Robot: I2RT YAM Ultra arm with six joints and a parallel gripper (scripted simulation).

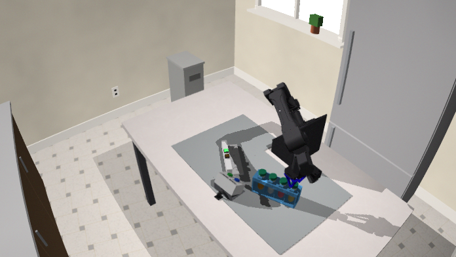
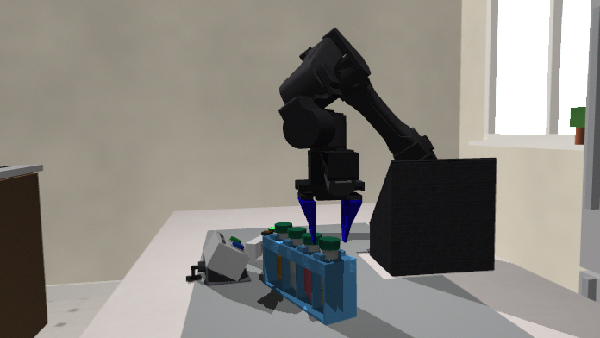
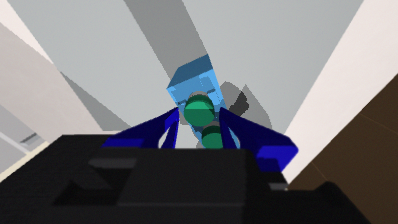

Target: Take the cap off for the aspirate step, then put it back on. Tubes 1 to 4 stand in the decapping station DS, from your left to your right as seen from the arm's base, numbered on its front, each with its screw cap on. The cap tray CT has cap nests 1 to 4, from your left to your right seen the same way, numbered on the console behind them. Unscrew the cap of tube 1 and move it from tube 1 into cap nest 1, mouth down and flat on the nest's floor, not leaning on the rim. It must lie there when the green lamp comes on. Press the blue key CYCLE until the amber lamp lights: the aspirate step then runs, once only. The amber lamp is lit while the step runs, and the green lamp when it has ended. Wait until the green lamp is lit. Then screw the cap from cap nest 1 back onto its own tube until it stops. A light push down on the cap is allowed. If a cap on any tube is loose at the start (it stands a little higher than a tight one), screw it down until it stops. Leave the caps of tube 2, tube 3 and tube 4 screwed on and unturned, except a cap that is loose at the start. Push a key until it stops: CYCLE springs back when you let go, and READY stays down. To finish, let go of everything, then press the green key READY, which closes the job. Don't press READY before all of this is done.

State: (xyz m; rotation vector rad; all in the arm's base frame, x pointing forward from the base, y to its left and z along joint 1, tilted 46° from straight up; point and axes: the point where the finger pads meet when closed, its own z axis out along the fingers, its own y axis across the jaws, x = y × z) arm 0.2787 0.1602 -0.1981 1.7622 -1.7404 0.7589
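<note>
Your gripper (image 2: 329,241) hangs straight down over the near end of the decapping station DS (image 2: 332,280). The fingers are apart and clamp nothing. They straddle the end cap (image 3: 199,111) with a gap on each side, tips at about cap height. The fingers point down like this so the wrist can spin about the tube's axis, which suits screwing.

By the left-to-right count from the base, I read this as the cap of tube 1. It sits on its tube, not in the tray. All four green caps are on their tubes in the exterior view.

A green lamp (image 1: 226,151) glows on the white strip behind the station, so the aspirate step looks finished. You're probably in the re-screw or the let-go stage.

I can't tell whether the cap is fully down — it looks roughly level with its neighbours. The neighbour cap (image 3: 212,136) is close to your fingers, so go straight up or down and don't nudge it.

The key box (image 2: 224,260) sits well off to the side — the READY key (image 2: 234,238) on it comes last.
</note>
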